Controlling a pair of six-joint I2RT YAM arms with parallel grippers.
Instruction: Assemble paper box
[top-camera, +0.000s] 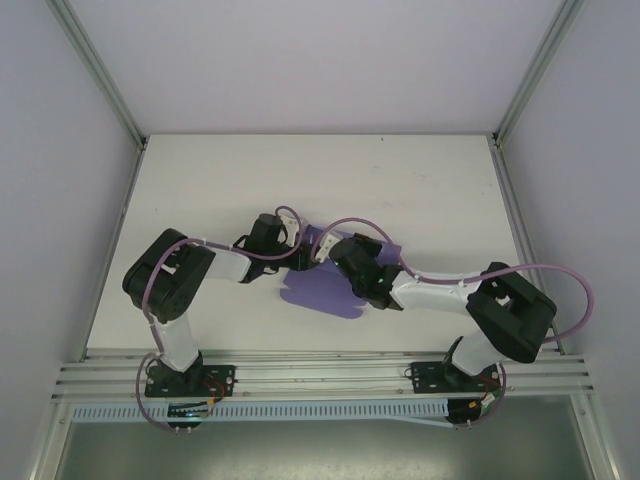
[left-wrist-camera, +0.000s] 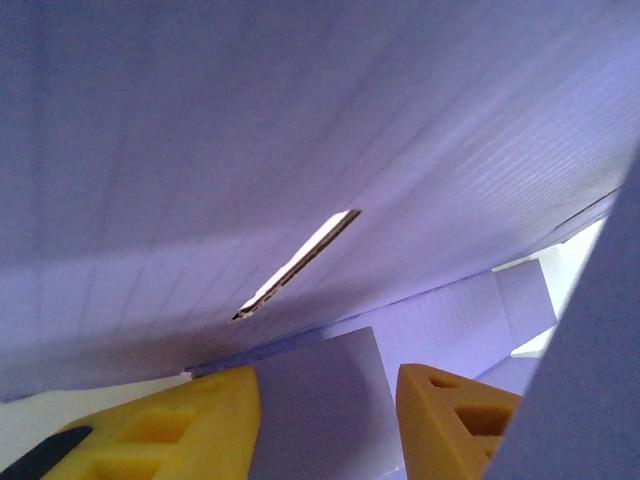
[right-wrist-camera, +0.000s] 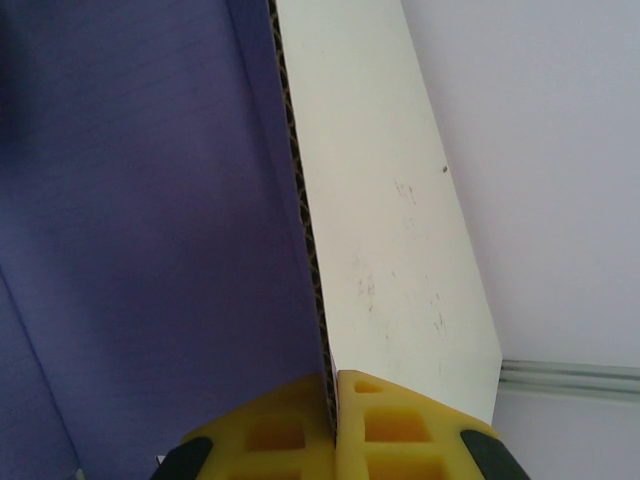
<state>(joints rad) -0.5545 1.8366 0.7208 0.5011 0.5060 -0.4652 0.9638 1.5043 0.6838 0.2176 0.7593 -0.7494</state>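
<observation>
White table (top-camera: 420, 190) carries the box (top-camera: 318, 298), a purple sheet lying just toward 6 o'clock of centre, with a part raised at its 12 o'clock side. Right jaws, reaching from 3 o'clock, are clamped tight on a panel's corrugated edge. Left jaws, from 9 o'clock, stand parted, with purple board showing between them.

Left gripper (left-wrist-camera: 322, 388): fingers (left-wrist-camera: 170, 430) cut off by the lower edge; blurred purple panel between them, perhaps untouched.
Right gripper (right-wrist-camera: 333, 388): fingers (right-wrist-camera: 400, 432) cut off below; pinched panel runs off above.
Paper box (top-camera: 318, 296): middle hidden under both grippers.
</observation>
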